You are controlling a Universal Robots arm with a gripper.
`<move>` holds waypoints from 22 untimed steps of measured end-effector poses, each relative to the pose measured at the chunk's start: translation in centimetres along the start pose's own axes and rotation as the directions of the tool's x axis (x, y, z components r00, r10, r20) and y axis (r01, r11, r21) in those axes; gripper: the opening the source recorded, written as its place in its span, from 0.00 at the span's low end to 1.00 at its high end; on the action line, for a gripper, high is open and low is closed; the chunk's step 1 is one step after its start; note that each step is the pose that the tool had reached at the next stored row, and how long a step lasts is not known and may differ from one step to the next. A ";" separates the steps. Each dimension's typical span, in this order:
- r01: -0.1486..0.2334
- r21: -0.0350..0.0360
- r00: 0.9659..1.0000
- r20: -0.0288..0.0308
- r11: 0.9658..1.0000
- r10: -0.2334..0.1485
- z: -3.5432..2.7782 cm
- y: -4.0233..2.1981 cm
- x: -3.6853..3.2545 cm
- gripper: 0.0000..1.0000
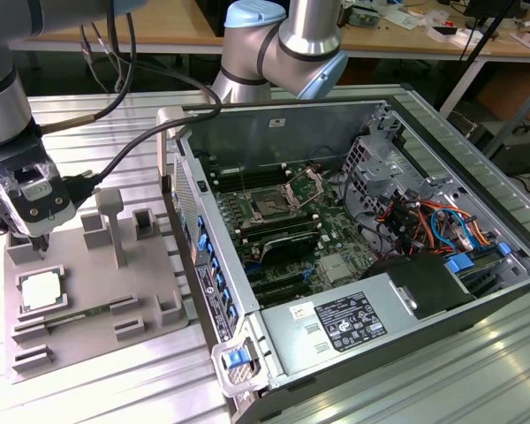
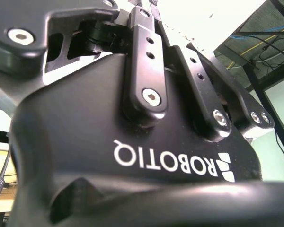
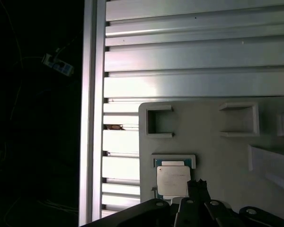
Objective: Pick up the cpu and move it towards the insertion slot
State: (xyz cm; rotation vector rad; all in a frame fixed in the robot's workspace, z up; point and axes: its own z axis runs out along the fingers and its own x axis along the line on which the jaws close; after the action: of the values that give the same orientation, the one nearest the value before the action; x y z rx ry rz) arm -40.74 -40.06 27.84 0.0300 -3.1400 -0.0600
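- Closest to the exterior view's lens, an opened computer case [image 1: 291,119] is lying on a slatted aluminium table [image 1: 115,393], taking up the centre and right of the frame.
- Inside it, the insertion slot [image 1: 269,205] — dark centre, silver frame — is sitting on the motherboard near mid-frame.
- At lower left, the cpu [image 1: 42,291] is resting in a recess of a grey tray [image 1: 88,274], well apart from the slot.
- The gripper [image 1: 38,240] is hanging just above the tray near the cpu, not holding it — it is closed.
- In the first wrist view, the cpu [image 3: 173,181] is lying just beside the gripper [image 3: 197,185].
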 end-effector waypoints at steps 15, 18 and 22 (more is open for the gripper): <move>0.000 0.000 1.000 0.000 1.000 0.000 0.36 -0.01 0.13 0.11; 0.000 0.000 1.000 0.000 1.000 0.000 0.41 -0.01 0.14 0.11; 0.000 0.000 1.000 0.000 1.000 0.000 0.48 -0.02 0.17 0.11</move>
State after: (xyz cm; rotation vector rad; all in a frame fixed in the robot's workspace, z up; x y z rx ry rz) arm -40.91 -40.06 27.36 0.0301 -3.1400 -0.0600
